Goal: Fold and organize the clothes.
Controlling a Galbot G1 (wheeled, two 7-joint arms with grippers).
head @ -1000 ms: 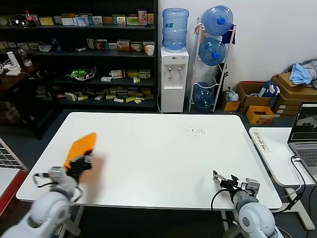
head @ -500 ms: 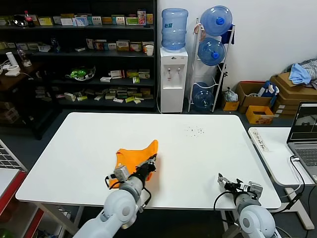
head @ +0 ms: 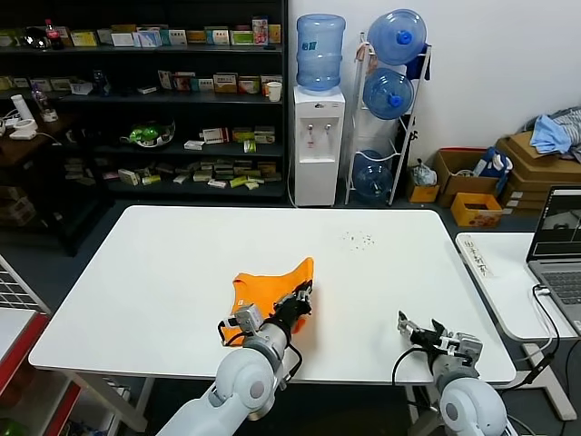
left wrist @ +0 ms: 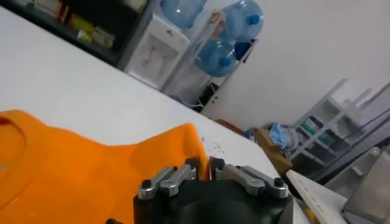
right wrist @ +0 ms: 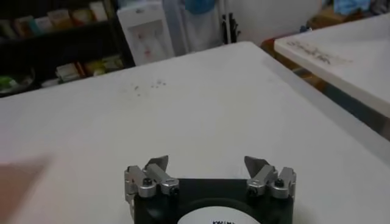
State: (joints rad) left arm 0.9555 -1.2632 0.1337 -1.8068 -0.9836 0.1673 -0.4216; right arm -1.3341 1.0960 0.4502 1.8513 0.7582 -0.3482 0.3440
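Note:
The orange T-shirt (head: 270, 282) lies mostly spread below my left gripper (head: 300, 297) on the white table (head: 381, 272), near the middle of its front half. In the left wrist view the left gripper (left wrist: 203, 167) is letting go of a raised fold of the T-shirt (left wrist: 79, 173), and the rest of the fabric spreads out below it. No lettering shows on the T-shirt. My right gripper (head: 416, 326) rests open and empty near the table's front right edge; it also shows in the right wrist view (right wrist: 207, 164) over bare table.
A second white table (head: 508, 282) with a laptop (head: 558, 245) stands to the right. Shelves (head: 145, 100), a water dispenser (head: 318, 136) and cardboard boxes (head: 536, 173) with light blue cloth stand beyond the far edge.
My left gripper has carried the orange T-shirt from the table's front left corner rightward toward the middle. The right gripper has stayed near the front right edge.

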